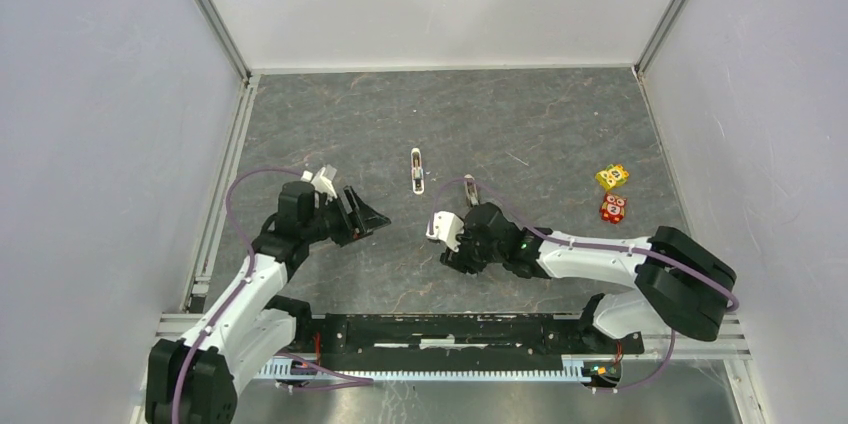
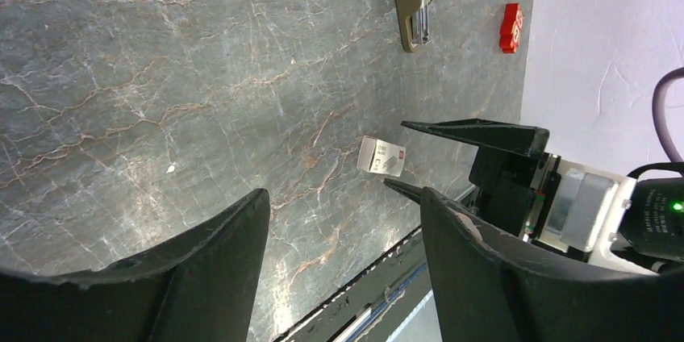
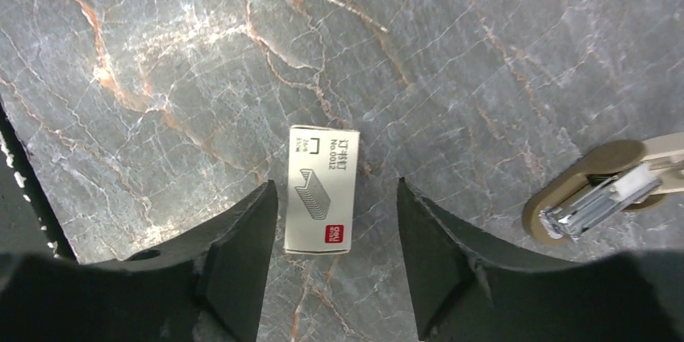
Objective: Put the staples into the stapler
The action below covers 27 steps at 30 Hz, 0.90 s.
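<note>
The whitish staple box [image 3: 323, 189] with a red mark lies flat on the marble table, between the tips of my right gripper [image 3: 335, 184], which is open and hovers over it without touching. The box also shows in the left wrist view [image 2: 381, 156], just ahead of the right gripper's fingertips [image 2: 476, 128]. The beige stapler [image 3: 597, 197] lies open to the right of the box, its metal channel showing; it is also in the left wrist view [image 2: 415, 11] and top view [image 1: 470, 189]. My left gripper [image 1: 366, 214] is open and empty, to the left. No loose staples show.
A pale elongated piece [image 1: 417, 170] lies left of the stapler. A yellow cube [image 1: 612, 176] and a red cube [image 1: 613, 208] sit near the right wall. The black rail [image 1: 470, 329] runs along the near table edge. Walls enclose three sides.
</note>
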Available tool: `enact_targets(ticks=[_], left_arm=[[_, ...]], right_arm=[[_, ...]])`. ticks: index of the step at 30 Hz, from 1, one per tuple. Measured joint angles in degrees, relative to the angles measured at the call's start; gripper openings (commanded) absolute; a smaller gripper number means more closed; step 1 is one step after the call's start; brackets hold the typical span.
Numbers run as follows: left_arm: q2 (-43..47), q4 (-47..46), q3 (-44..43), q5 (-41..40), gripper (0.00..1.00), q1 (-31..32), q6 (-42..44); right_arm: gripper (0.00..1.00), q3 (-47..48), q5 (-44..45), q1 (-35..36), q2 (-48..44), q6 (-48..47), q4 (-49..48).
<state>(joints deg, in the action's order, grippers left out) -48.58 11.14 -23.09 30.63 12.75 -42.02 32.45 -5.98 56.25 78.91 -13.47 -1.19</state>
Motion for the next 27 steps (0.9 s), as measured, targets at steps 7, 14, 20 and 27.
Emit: enact_targets(ticks=[7, 14, 20, 27], left_arm=[[-1.99, -1.79, 0.04, -1.86, 0.66, 5.68, -0.24], [-7.69, -6.4, 0.15, -5.22, 0.55, 12.72, -1.44], [-14.01, -11.21, 0.15, -6.93, 0.5, 17.22, -1.79], [-19.43, -14.86, 0.04, -9.7, 0.48, 21.97, -1.79]], right_arm=[[0.47, 0.7, 5.01, -0.11, -3.52, 10.93, 0.87], [0.41, -4.55, 10.1, -0.33, -11.34, 37.07, -2.97], [0.38, -10.29, 14.03, -0.39, -13.73, 49.29, -3.89], [0.36, -10.45, 15.78, -0.42, -13.33, 55.65, -5.05]])
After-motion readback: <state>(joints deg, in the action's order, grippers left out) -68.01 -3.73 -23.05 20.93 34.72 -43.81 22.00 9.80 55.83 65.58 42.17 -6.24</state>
